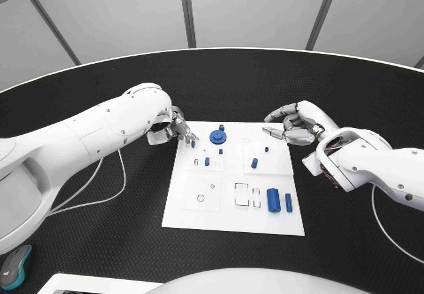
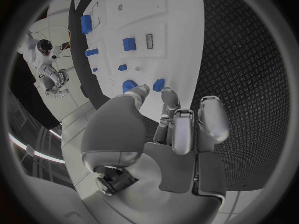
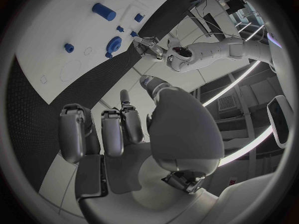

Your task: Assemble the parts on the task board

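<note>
Resting near the middle of the black table (image 1: 106, 245), the white task board (image 1: 231, 211) lies flat with its short far edge between the two hands. The left hand (image 1: 173, 130) hovers at the board's far left corner, fingers curled downward; a small blue part (image 1: 193, 144) sits right at its fingertips (image 1: 187, 138), and from the left wrist view the same part (image 2: 159, 84) lies just beyond the fingertips (image 2: 169, 95), though contact is hard to judge, so I cannot tell whether the hand pinches it or merely touches it. The right hand (image 1: 296, 124) hangs over the table just off the board's far right corner, fingers loosely bent and apart, holding nothing; the right wrist view shows its palm and fingers (image 3: 112, 129) free of any part.

On the board, a round blue gear-like part (image 1: 217, 136) stands near the far edge, with a tiny blue peg (image 1: 221, 151) just behind it toward the far side. A short blue pin (image 1: 207, 162) lies further in on the left half, and another blue pin (image 1: 254, 163) lies on the right half. Near the board's near right corner, a thick blue cylinder (image 1: 274, 200) lies beside a thinner blue bar (image 1: 289, 203), close together, next to rectangular outlined slots (image 1: 241, 194).
</note>
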Available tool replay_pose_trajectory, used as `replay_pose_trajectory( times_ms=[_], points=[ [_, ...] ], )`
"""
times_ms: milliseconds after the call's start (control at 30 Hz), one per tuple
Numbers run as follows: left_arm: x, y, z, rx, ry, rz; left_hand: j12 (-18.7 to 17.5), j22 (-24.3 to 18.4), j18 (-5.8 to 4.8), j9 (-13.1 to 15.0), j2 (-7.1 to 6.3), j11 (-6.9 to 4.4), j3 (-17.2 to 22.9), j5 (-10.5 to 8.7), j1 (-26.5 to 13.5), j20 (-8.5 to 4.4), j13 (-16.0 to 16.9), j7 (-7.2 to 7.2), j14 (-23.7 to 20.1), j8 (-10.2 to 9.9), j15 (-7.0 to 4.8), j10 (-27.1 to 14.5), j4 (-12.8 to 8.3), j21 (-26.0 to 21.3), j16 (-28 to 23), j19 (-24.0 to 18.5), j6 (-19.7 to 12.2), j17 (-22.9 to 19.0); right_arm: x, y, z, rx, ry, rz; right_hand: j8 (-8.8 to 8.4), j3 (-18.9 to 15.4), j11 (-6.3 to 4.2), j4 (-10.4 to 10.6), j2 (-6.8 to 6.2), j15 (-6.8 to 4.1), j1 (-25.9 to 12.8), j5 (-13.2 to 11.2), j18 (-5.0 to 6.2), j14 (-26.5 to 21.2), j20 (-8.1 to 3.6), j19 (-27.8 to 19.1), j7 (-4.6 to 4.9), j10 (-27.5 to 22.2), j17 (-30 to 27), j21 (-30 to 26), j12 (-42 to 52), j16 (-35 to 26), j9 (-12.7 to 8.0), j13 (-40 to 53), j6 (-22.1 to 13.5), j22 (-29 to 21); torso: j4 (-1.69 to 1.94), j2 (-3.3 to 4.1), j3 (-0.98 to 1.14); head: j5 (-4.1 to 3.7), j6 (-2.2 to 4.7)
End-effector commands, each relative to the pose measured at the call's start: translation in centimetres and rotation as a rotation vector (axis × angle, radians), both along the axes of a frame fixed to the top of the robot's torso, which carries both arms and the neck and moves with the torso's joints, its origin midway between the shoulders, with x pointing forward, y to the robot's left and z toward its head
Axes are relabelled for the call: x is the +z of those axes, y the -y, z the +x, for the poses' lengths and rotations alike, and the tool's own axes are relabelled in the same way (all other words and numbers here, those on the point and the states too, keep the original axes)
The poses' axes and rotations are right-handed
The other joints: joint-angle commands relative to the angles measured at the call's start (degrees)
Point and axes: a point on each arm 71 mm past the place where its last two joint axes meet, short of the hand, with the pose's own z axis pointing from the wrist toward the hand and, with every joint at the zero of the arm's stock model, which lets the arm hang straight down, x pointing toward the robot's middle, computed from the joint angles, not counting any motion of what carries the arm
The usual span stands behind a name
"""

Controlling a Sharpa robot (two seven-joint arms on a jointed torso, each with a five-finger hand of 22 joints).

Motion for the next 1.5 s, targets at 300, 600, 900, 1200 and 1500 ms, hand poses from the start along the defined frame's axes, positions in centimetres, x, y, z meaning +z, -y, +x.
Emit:
replay_pose_trajectory(
  times_ms=[300, 600, 900, 1200, 1500],
  points=[
    [-0.01, 0.09, 0.04, 0.004, 0.006, -0.003, 0.3, 0.2, 0.25, -0.4, 0.82, -0.26, 0.8, 0.07, 1.6, -0.03, 0.1, -0.2, 5.1, -0.4, 0.1, 0.6, -0.1, 0.4, 0.4, 0.4, 0.7, 12.1, 0.02, -0.01, -0.04, 0.001, 0.0, 0.001, 0.22, 0.1, -0.22, 0.3, 0.32, -0.52, -0.3, 0.2, 0.6, 4.9, -0.38, 3.2, -0.08, 0.0, 11.1, -0.1, 0.0, -0.1, 0.0, 6.7, -0.2, 9.5, 0.01, 0.04, -0.01, -0.11, -0.18],
    [-0.06, 0.14, 0.05, 0.004, 0.005, -0.004, 0.3, 0.2, 0.23, -0.5, 1.02, -0.3, 1.0, 0.06, 2.1, -0.06, 0.1, -0.25, 5.1, -0.5, 0.07, 0.7, -0.2, 0.4, 0.4, 0.4, 0.7, 12.1, 0.03, -0.03, -0.05, 0.001, 0.0, 0.001, 0.25, 0.1, -0.23, 0.4, 0.38, -0.52, -0.3, 0.3, 0.61, 4.9, -0.39, 3.1, -0.09, 0.0, 11.1, -0.1, 0.1, -0.1, 0.0, 6.8, -0.1, 9.5, 0.0, -0.01, 0.0, -0.13, -0.37],
    [-0.1, 0.14, 0.09, 0.007, 0.005, -0.004, 0.4, 0.4, 0.2, -0.5, 1.07, -0.32, 1.1, 0.05, 2.3, -0.06, 0.3, -0.26, 5.1, -0.5, 0.06, 0.8, -0.2, 0.5, 0.4, 0.5, 0.8, 12.0, 0.04, -0.04, -0.07, 0.002, 0.0, 0.001, 0.25, 0.1, -0.23, 0.4, 0.38, -0.52, -0.3, 0.3, 0.61, 4.9, -0.39, 3.1, -0.09, 0.0, 11.1, -0.1, 0.1, -0.1, 0.0, 6.8, -0.1, 9.5, -0.01, 0.02, 0.01, -0.19, -0.42],
    [-0.24, 0.27, 0.04, 0.003, -0.001, -0.003, 0.5, 0.5, 0.19, -0.5, 1.15, -0.34, 1.2, 0.04, 2.4, -0.07, 0.3, -0.28, 5.1, -0.5, 0.04, 0.8, -0.2, 0.5, 0.4, 0.5, 0.8, 12.1, 0.04, -0.06, -0.07, 0.002, 0.0, 0.001, 0.25, 0.1, -0.23, 0.4, 0.38, -0.52, -0.3, 0.3, 0.61, 4.9, -0.39, 3.1, -0.09, 0.0, 11.1, -0.1, 0.1, -0.1, 0.0, 6.8, -0.1, 9.5, -0.03, -0.04, 0.0, -0.19, -0.62],
    [-0.38, 0.3, -0.01, 0.001, -0.008, 0.0, 0.5, 0.5, 0.18, -0.5, 1.08, -0.34, 1.1, 0.01, 2.5, -0.08, 0.4, -0.28, 5.1, -0.5, 0.03, 0.9, -0.2, 0.6, 0.4, 0.6, 0.8, 12.1, 0.03, -0.06, -0.05, 0.002, 0.0, 0.001, 0.25, 0.1, -0.23, 0.4, 0.38, -0.52, -0.3, 0.3, 0.61, 4.9, -0.39, 3.1, -0.09, 0.0, 11.1, -0.1, 0.1, -0.1, 0.0, 6.8, -0.1, 9.5, -0.01, -0.02, -0.02, -0.28, -0.74]
  ],
)
